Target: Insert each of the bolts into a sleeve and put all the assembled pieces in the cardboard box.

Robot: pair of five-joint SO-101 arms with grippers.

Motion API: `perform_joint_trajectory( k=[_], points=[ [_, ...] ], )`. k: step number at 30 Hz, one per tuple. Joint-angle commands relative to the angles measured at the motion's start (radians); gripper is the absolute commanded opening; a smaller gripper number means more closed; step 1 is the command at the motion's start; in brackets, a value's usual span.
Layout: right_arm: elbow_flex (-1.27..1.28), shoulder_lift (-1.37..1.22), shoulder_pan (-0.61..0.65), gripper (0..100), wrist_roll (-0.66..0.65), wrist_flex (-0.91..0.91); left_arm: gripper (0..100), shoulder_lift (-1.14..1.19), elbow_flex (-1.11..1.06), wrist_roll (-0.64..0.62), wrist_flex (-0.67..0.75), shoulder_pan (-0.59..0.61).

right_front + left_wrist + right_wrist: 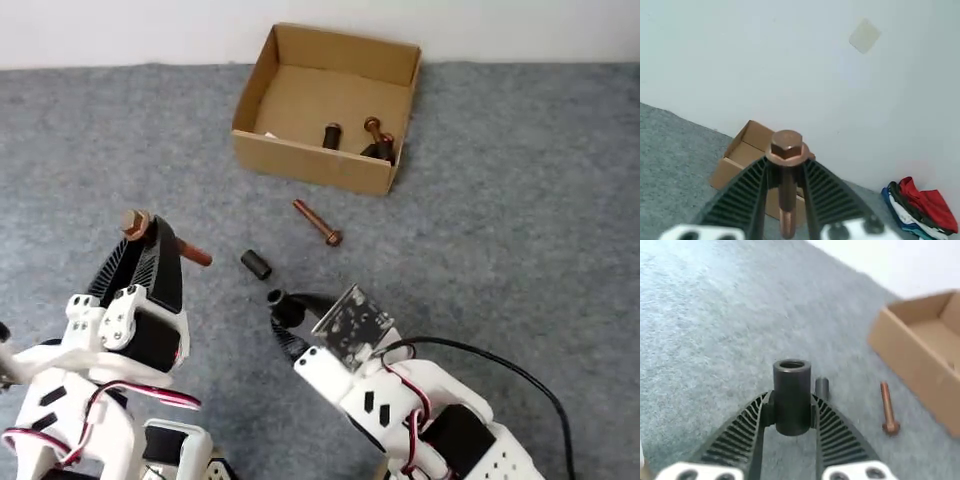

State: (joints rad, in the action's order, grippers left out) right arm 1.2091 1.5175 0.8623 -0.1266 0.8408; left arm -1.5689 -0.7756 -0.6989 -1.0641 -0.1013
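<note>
Left gripper [785,169] is clamped on a bolt [193,256] under the head, with the shank slanting toward the right arm. Right gripper [792,407] is clenched on a sleeve [791,382], bore open. The sleeve lies apart from the bolt tip, to its right. The axes look unaligned.

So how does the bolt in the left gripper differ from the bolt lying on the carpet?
The held bolt is clamped in the left gripper, raised off the carpet; the loose bolt lies flat, untouched. The loose bolt is nearer the cardboard box than the held bolt. Both are copper-coloured, not yet assembled.
</note>
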Motion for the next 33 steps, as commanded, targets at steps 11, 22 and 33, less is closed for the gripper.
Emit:
perform_joint_trajectory(
  k=[11,22,33],
  points=[
    [-0.017,0.012,0.045,0.9,-0.121,-0.088,1,-0.003,-0.030,-0.037,-0.043,-0.170],
    [-0.040,0.012,0.044,0.9,-0.121,-0.088,1,0.002,-0.038,0.014,-0.121,-0.244],
    [-0.038,0.010,0.044,0.9,-0.123,-0.150,1,-0.005,-0.143,0.025,-0.107,-0.252]
  ],
)
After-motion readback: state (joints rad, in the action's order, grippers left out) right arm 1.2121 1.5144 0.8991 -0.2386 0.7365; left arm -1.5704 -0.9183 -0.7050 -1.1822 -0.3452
